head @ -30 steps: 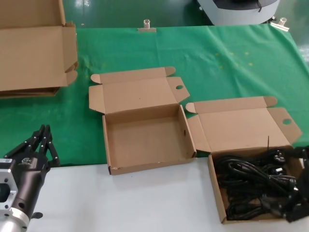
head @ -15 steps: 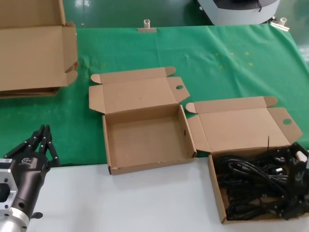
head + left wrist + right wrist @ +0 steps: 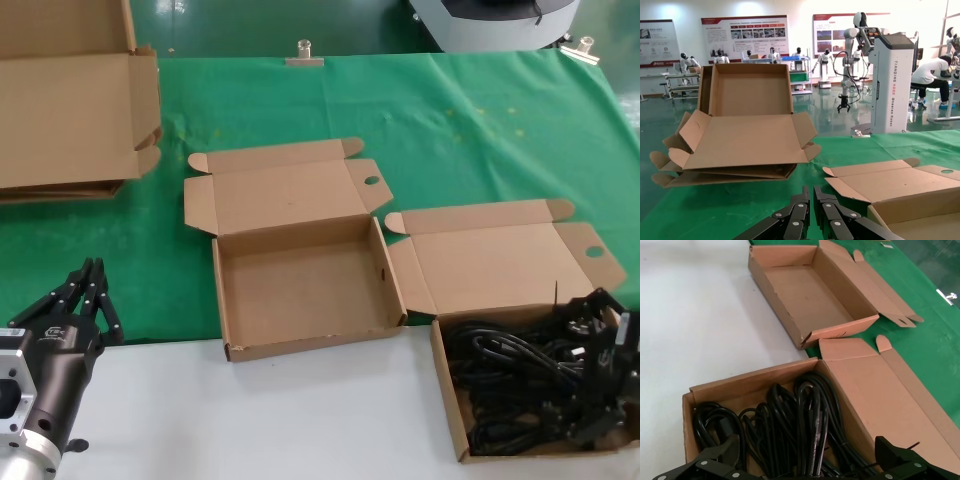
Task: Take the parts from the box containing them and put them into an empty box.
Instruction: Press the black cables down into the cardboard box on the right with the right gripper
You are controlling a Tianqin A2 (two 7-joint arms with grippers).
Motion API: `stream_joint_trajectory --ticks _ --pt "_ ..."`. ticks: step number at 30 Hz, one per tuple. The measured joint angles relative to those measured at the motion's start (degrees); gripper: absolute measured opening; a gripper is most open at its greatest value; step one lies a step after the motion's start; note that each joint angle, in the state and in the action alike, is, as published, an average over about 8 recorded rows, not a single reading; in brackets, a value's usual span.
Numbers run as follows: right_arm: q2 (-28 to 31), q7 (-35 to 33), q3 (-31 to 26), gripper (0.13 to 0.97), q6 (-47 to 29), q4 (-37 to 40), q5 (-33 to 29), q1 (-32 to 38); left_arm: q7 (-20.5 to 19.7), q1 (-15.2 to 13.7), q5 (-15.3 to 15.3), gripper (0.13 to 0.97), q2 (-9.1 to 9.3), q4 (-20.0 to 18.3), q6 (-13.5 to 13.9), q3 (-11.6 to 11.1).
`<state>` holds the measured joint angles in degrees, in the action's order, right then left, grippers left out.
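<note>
The parts [image 3: 505,385] are black looped power cords lying tangled in the box containing them [image 3: 447,400], at the front right with its lid folded back. My right gripper [image 3: 603,375] hangs over that box's right side. In the right wrist view its fingers [image 3: 722,452] are spread wide, so it stands open [image 3: 807,457] just above the cords [image 3: 790,410] inside the box's wall [image 3: 750,377]. The empty box [image 3: 300,285] sits at the centre, also in the right wrist view [image 3: 805,295]. My left gripper [image 3: 88,290] is parked at the front left, shut [image 3: 811,195].
A stack of open cardboard boxes [image 3: 70,110] lies at the back left on the green mat [image 3: 470,130]. A white table surface [image 3: 300,420] runs along the front. A metal clip [image 3: 303,55] and a grey machine base [image 3: 490,25] stand at the back edge.
My right gripper has moved from the front right corner in over the cords, away from the table's front edge. The left arm and both boxes have not moved.
</note>
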<state>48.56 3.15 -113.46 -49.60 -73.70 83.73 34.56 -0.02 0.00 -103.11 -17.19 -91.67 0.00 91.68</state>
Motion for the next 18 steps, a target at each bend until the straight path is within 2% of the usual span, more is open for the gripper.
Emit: stream_joint_trajectory --ticks 9,18 --pt "-1.37 -1.87 0.44 0.937 0.21 1.66 -0.92 0.02 0.0 0.0 0.0 0.172 0.0 0.0 0.0 0.0" --pt "-2.82 -3.35 0.77 0.842 0.62 3.78 -1.65 0.88 0.0 0.0 0.0 0.172 0.0 0.0 0.0 0.0"
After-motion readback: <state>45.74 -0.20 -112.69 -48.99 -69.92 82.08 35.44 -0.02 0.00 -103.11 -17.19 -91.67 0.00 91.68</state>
